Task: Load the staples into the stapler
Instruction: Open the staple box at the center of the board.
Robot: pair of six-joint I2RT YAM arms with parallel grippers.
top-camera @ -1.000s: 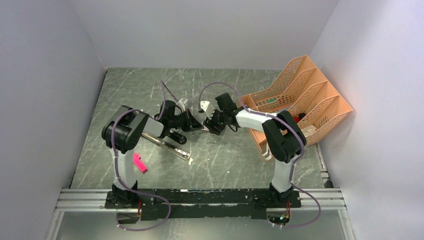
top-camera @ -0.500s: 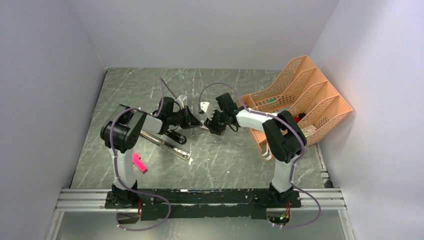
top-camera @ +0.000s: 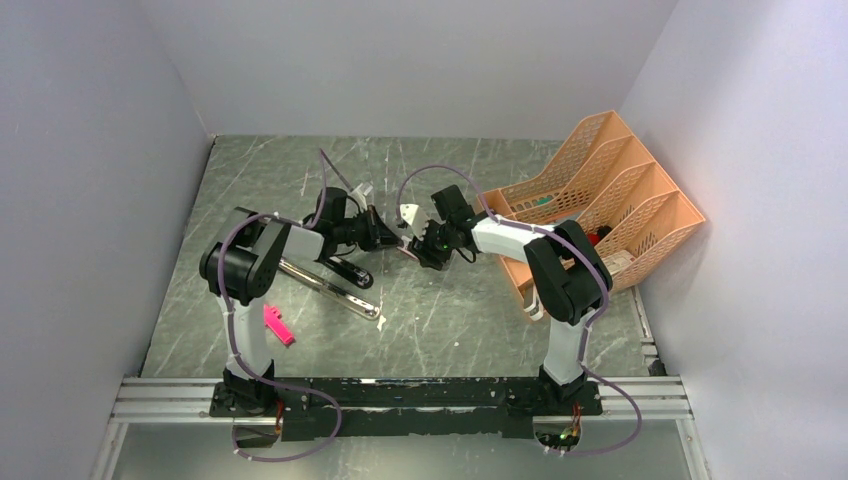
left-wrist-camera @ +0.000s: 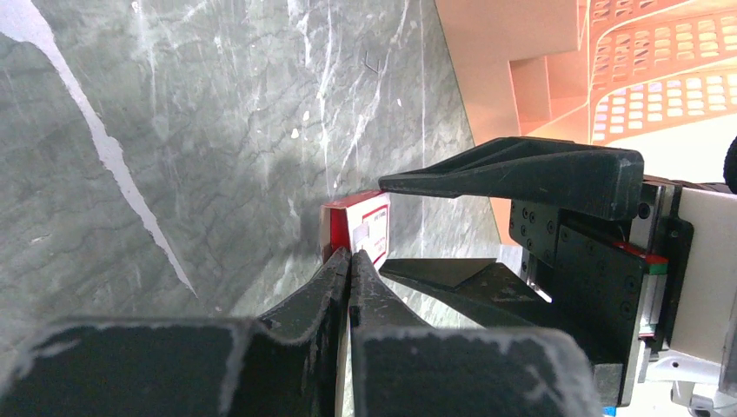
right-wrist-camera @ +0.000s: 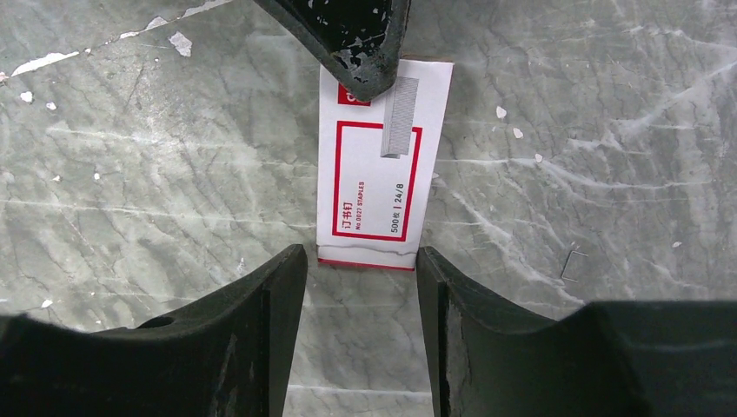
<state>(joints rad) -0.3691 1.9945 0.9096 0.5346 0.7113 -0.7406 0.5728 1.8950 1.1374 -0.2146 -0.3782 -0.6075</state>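
The staples box (right-wrist-camera: 382, 174) is a small flat white box with a red-framed label, lying flat on the table. The staple strips themselves are hidden inside it. My right gripper (right-wrist-camera: 361, 274) is open, with a finger on each side of the box's near end and not touching it. My left gripper (left-wrist-camera: 350, 259) is shut, its tips pressed on the box's far end (left-wrist-camera: 356, 228). I cannot tell whether it pinches a flap. The black stapler (top-camera: 350, 273) lies open on the table with its chrome rail out, just in front of the left gripper (top-camera: 390, 238).
A pink plastic piece (top-camera: 278, 325) lies near the left arm's base. An orange mesh file rack (top-camera: 600, 195) stands at the right, close behind the right arm. One loose staple (right-wrist-camera: 572, 265) lies on the table right of the box.
My left gripper has shifted slightly away from the near edge, staying against the box. My right gripper has barely moved.
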